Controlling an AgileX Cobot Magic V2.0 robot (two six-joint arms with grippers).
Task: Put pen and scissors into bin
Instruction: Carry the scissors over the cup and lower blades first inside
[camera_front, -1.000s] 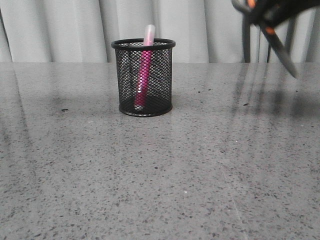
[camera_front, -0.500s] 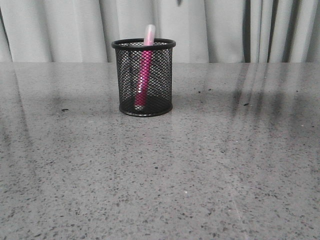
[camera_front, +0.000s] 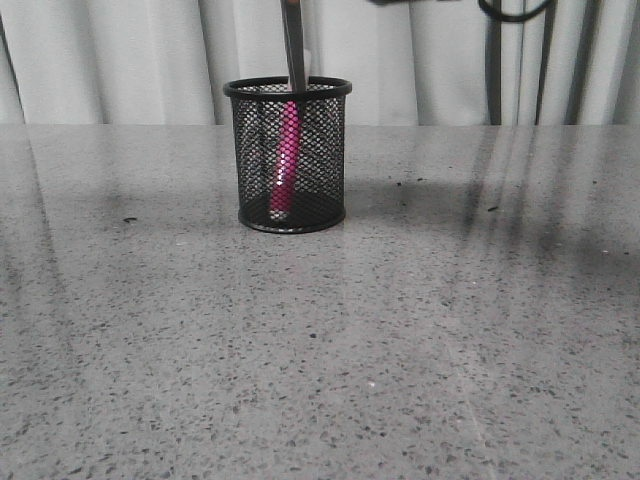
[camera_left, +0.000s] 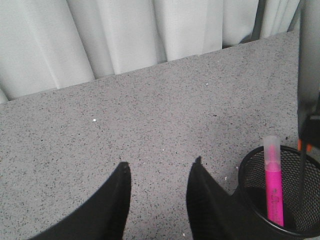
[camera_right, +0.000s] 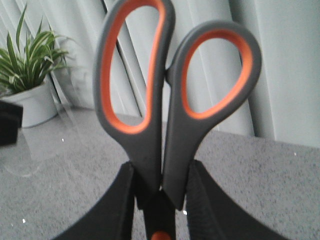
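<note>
The bin (camera_front: 290, 160), a black wire-mesh cup, stands upright on the grey table. The magenta pen (camera_front: 285, 150) stands inside it, its pale cap partly behind the blade. The scissors (camera_front: 293, 45) hang blades down from the top of the front view, with the tip at the bin's rim. My right gripper (camera_right: 161, 167) is shut on the scissors (camera_right: 172, 125) just below the orange-lined handles. My left gripper (camera_left: 159, 172) is open and empty beside the bin (camera_left: 250, 185), where the pen (camera_left: 273, 185) shows too.
White curtains hang behind the table. A potted plant (camera_right: 30, 65) in a white pot stands on the table in the right wrist view, with a dark object (camera_right: 7, 127) at that view's edge. A black cable (camera_front: 510, 12) hangs at the top of the front view.
The scissors were at the upper right a second ago, then left the front view, and now hang over the bin. The bin and pen have not moved.
</note>
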